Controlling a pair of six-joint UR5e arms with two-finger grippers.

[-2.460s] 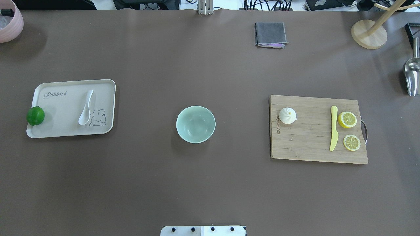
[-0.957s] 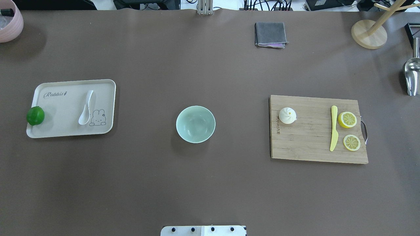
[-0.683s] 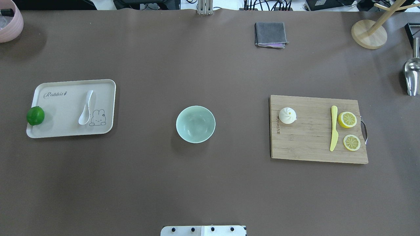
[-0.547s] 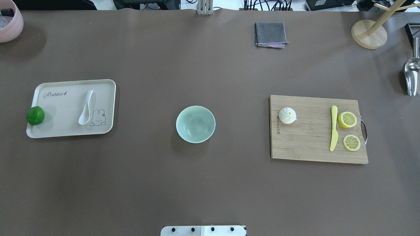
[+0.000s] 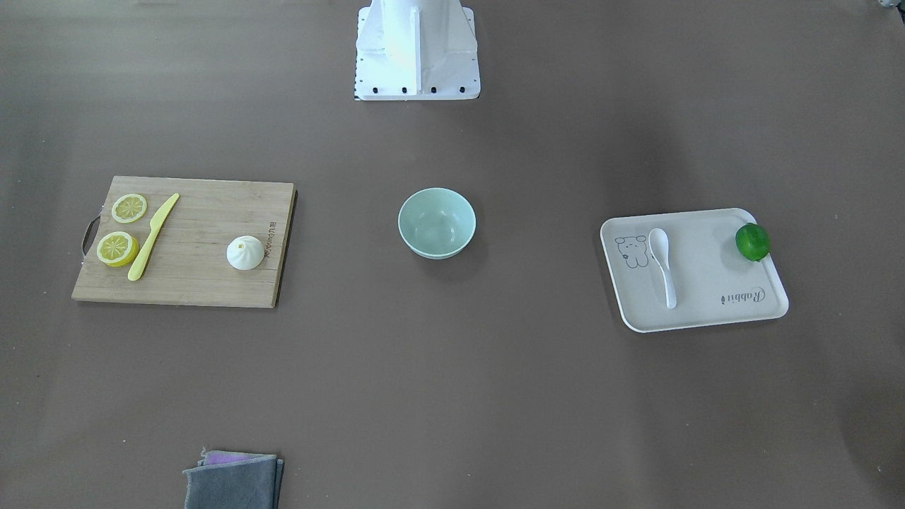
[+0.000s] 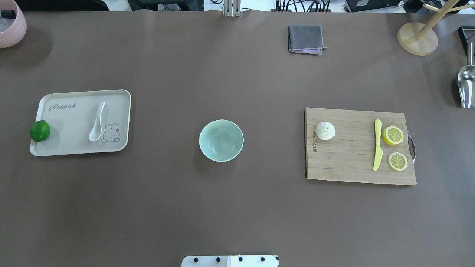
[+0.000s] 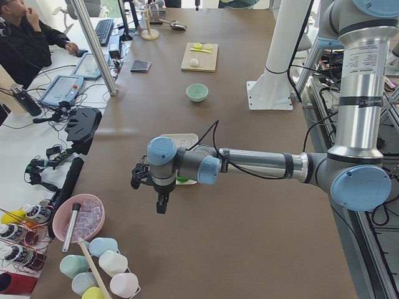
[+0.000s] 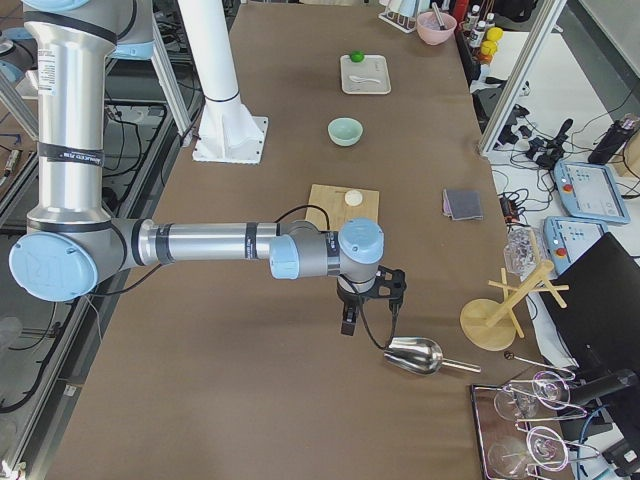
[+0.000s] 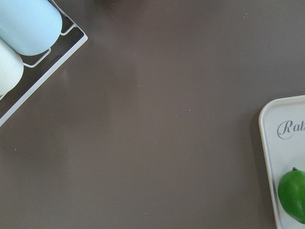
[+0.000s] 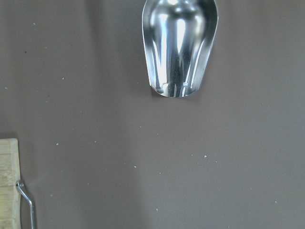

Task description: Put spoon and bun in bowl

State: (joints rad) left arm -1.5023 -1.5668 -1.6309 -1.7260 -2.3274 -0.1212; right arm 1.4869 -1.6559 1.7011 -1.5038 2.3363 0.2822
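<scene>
The white spoon [image 6: 97, 122] lies on a beige tray [image 6: 70, 144] at the left. The white bun [image 6: 325, 131] sits on a wooden cutting board [image 6: 349, 163] at the right. The mint-green bowl [image 6: 221, 140] stands empty between them. No gripper shows in the overhead or front views. In the exterior left view my left gripper [image 7: 161, 204] hangs over the table, beyond the tray's outer end. In the exterior right view my right gripper [image 8: 348, 322] hangs between the board and a metal scoop. I cannot tell whether either is open or shut.
A green lime [image 6: 40, 131] sits on the tray's left edge. A yellow-green knife [image 6: 377, 144] and two lemon halves [image 6: 392, 135] lie on the board. A metal scoop [image 6: 465, 83], a wooden stand [image 6: 417, 37], a grey cloth [image 6: 305, 39] and a pink bowl [image 6: 11, 24] line the far edge.
</scene>
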